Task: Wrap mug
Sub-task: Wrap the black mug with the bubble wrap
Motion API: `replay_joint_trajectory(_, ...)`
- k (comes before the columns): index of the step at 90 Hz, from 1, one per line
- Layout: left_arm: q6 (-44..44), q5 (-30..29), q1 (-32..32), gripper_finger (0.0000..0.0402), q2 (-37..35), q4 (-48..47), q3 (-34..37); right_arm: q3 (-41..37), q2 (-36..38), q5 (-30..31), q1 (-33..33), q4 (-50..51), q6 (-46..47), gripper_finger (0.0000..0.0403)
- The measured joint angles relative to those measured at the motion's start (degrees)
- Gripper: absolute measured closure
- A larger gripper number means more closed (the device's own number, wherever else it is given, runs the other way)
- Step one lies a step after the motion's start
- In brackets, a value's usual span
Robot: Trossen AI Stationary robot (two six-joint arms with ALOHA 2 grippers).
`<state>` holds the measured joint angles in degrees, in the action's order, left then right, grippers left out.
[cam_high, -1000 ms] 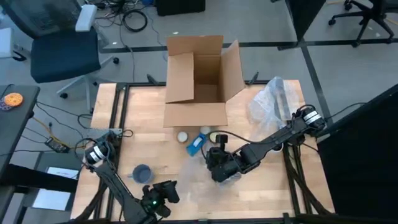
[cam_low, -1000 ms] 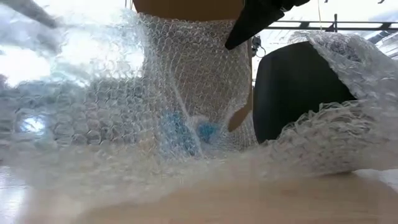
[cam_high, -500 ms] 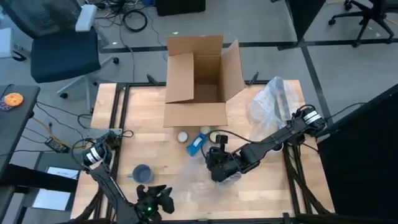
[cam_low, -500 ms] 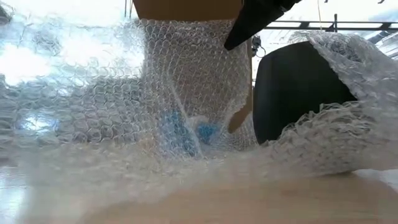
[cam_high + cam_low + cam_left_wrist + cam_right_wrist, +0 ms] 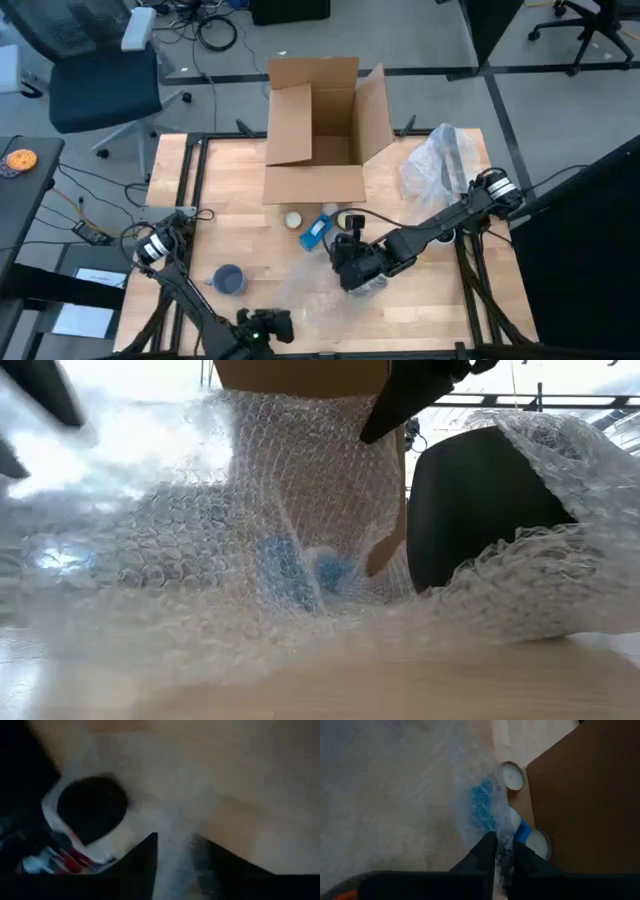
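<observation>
Left claw (image 5: 268,325), its fingers' opening not discernible, at the surface's (image 5: 225,210) near edge below the cardboard box (image 5: 318,130); black mug (image 5: 478,500) lies in bubble wrap (image 5: 250,550) before the box, right claw (image 5: 501,855) pinching the wrap.

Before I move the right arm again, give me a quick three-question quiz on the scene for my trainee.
1. True or false: the cardboard box stands open.
2. What do the fingers of the right gripper pinch? A) a blue bottle B) bubble wrap C) a tealight
3. In the low view, what colour is the mug nestled in the wrap?

Key: 1 true; 2 B; 3 black.
</observation>
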<state>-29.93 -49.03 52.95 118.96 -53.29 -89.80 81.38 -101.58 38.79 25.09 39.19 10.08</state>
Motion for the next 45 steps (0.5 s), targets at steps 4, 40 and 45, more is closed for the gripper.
replay_joint_trajectory(4, 3.60, -0.27, -0.34, 0.0362, 0.00, -1.03, -0.05, 0.00, 0.05, 0.00, -0.49, 0.73, -0.22, 0.0403)
replay_joint_trajectory(40, 16.22, -8.54, -4.09, 0.0401, -0.28, -2.19, -4.27, 0.00, 7.55, -7.75, -1.09, 2.76, -0.18, 0.0403)
replay_joint_trajectory(45, 16.50, -9.90, -4.84, 0.0402, -0.28, -1.79, -4.68, 0.00, 7.61, -10.21, -0.97, 3.79, 0.46, 0.0403)
